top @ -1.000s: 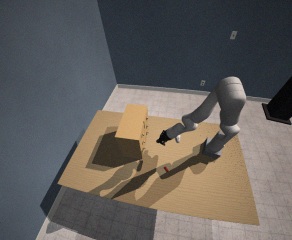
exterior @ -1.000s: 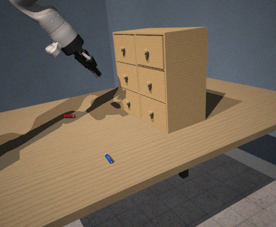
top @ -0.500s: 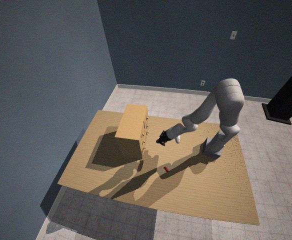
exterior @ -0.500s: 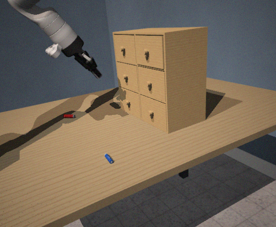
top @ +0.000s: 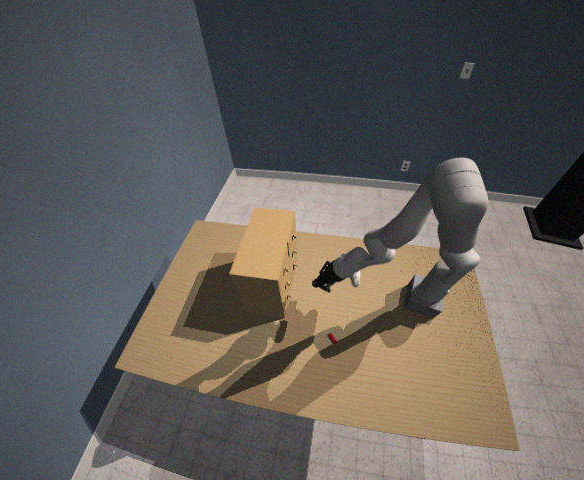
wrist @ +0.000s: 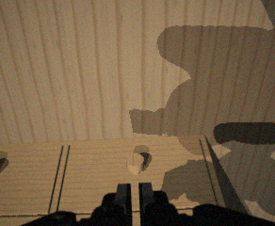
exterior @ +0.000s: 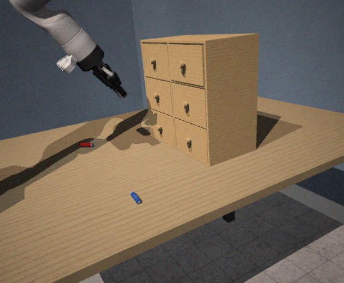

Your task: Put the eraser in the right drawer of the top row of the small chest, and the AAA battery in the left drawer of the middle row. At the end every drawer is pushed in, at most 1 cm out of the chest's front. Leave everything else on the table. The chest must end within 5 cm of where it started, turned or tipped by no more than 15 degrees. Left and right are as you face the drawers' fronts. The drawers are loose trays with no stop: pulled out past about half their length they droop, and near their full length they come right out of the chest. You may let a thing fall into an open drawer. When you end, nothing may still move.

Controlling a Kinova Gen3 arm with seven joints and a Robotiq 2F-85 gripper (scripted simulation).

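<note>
While black two-finger tool [top: 320, 287] [exterior: 123, 95] [wrist: 135, 201] hung narrowly parted, empty, red cylinder [top: 332, 338] [exterior: 86, 144] and blue cylinder [exterior: 135, 197], either possibly AAA battery, lay left and near on wooden tabletop [top: 411, 372] [exterior: 75, 213] [wrist: 81, 71]; eraser was unseen, battery storage seemingly remained.

It looks like a plain room fitted out as a robotics lab: a robot arm [top: 457, 206] [exterior: 75, 36] is mounted on a wood-grain desk [top: 411, 382] [exterior: 83, 222], with blue walls [top: 333, 93] [exterior: 312, 66], pale floor tiles [top: 550, 330] [exterior: 297, 252], white baseboard [top: 323, 178] and a wall outlet [top: 405, 165].
</note>
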